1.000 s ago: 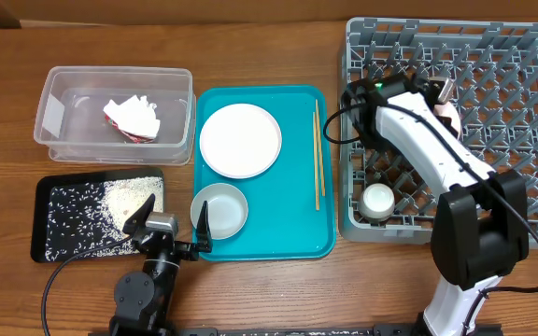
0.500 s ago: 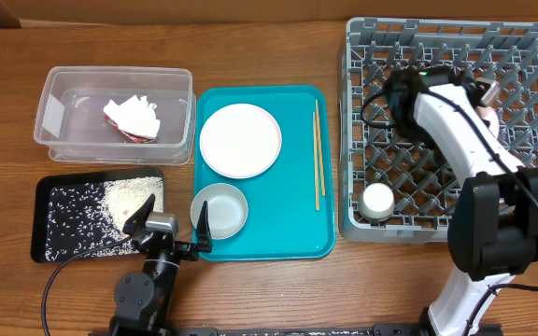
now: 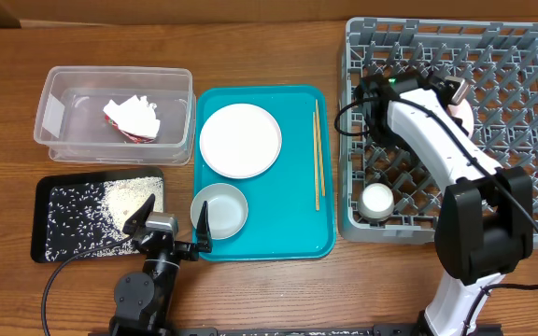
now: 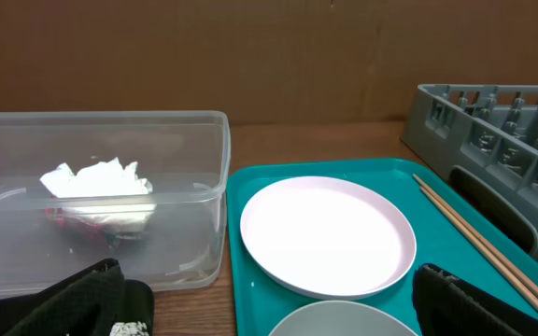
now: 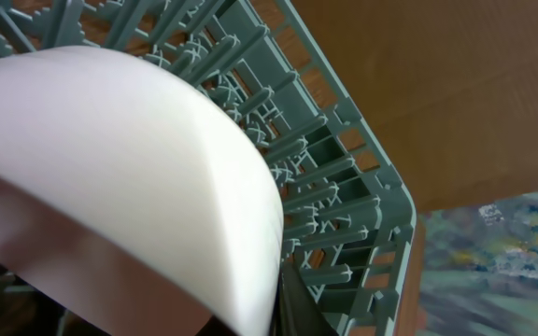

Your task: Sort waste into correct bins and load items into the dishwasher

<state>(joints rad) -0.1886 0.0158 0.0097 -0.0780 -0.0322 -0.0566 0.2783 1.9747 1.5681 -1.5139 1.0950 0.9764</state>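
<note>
Overhead, the right tool (image 3: 454, 95) hangs above the middle of the grey dish rack (image 3: 530, 56), which sits at the right of the wooden worktop (image 3: 269, 47). It appears clamped on the rim of a pale pink bowl (image 5: 110, 168). In the right wrist view the bowl fills most of the picture, tilted on edge, with the rack's pegs behind it. The bowl looks rigid, smooth and light. It is probably slippery, so the rim is the sensible place to hold it, and it likely needs lowering gently between pegs. A small white cup (image 3: 378, 201) already sits in the rack's near corner.

The left tool (image 3: 171, 222) hovers at the front with its fingers spread apart, holding nothing. Just beyond it, a teal tray (image 3: 297, 233) carries a round plate (image 3: 240, 140), a greyish-white bowl (image 3: 220, 210) and chopsticks (image 3: 317, 154).
</note>
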